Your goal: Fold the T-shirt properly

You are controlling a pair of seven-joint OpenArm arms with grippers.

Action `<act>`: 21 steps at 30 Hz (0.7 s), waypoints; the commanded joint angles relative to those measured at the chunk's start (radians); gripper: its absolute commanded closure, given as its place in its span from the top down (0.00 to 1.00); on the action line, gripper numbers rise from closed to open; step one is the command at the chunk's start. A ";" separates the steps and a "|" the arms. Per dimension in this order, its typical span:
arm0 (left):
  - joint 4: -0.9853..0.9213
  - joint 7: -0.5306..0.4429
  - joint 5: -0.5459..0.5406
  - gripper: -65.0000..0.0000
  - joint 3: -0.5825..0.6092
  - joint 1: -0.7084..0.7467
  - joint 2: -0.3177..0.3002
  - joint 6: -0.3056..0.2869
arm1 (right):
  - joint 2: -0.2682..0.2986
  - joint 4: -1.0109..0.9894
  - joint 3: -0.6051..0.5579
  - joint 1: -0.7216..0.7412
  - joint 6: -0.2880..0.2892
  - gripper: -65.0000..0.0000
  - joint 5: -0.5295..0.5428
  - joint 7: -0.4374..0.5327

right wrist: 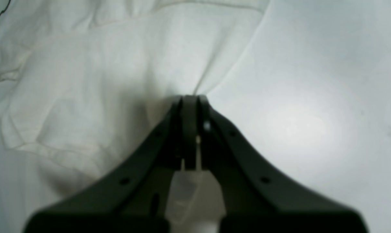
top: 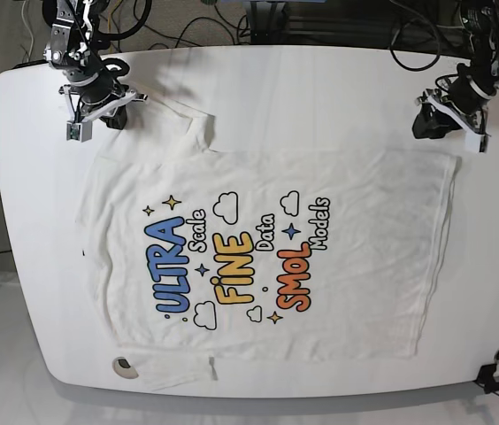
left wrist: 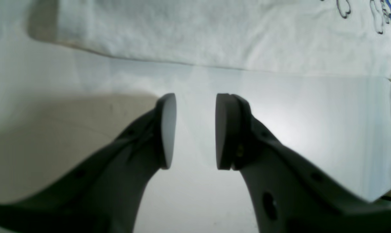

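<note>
**Soft shirt, one edge pinched, the other side waiting**

The T-shirt lies spread print-up across the white surface, nearly flat, with one sleeve bunched near the far left corner of the base view and another sleeve tucked at the near edge. It is thin cotton: light, limp and with no stiffness of its own, so it will sag, drag and crease wherever it is not supported, and a single layer can slip out of a shallow pinch.

The right pincer is closed tight on a tuck of cloth at the sleeve, the fabric drawn into a small peak at its tips. The left pincer hovers parted and empty over bare surface, just short of the shirt's hem edge.

For a clean fold, the hold belongs at the corners or hems, where the doubled stitching gives the pads something to bite. The left side likely needs the hem corner nearest it, taken deep enough to catch both layers, so the two arms can lift evenly.
</note>
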 commanded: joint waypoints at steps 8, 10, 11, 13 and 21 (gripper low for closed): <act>-0.011 -0.015 -0.014 0.29 -0.013 -0.068 -0.040 0.050 | 0.008 0.005 0.008 -0.002 -0.009 0.00 -0.021 -0.038; -0.033 -0.013 -0.018 0.29 -0.023 -0.090 -0.047 0.040 | 0.009 0.005 0.008 -0.002 -0.008 0.00 -0.021 -0.036; -0.049 -0.015 -0.019 0.28 -0.029 -0.101 -0.051 0.034 | 0.009 0.008 0.010 -0.004 -0.010 0.00 -0.024 -0.036; -0.078 -0.020 -0.013 0.28 -0.038 -0.118 -0.053 0.029 | 0.008 0.006 0.008 -0.003 -0.008 0.00 -0.023 -0.033; -0.297 -0.034 -0.013 0.26 -0.068 -0.203 -0.067 0.022 | 0.007 0.010 0.008 -0.005 -0.008 0.00 -0.021 -0.031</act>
